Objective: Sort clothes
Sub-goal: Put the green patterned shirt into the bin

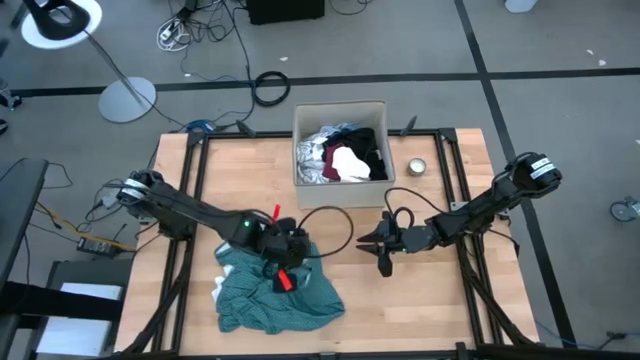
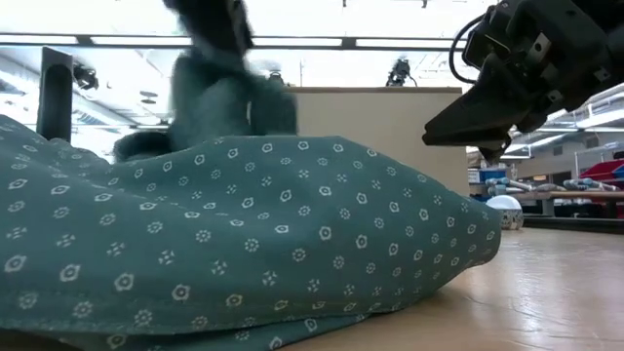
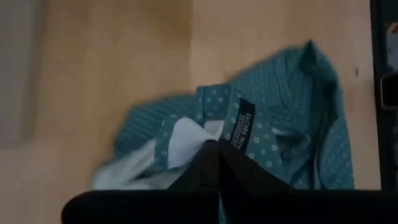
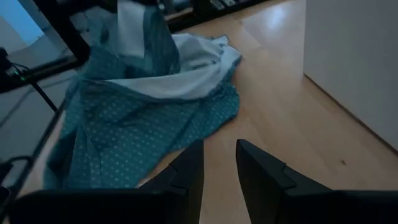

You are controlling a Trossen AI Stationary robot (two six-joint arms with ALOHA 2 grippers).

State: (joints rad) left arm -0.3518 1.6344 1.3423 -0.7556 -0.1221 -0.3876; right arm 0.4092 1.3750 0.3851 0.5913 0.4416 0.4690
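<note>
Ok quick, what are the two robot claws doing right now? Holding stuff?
Left gripper: closed, pinching the teal shirt.
Right gripper: slightly open, empty, hovering beside the shirt.

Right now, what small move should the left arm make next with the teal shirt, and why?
Probably lift it a little. The left gripper appears shut on the teal dotted fabric shirt, which still lies bunched on the wooden table. The right gripper waits beside it, holding nothing, fingers slightly parted.

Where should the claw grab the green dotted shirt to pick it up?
Probably at the collar of the crumpled teal dotted fabric shirt, coming down from above. The collar with its label sits raised on top of the heap, under the left claw, so it offers a firm folded edge.
</note>
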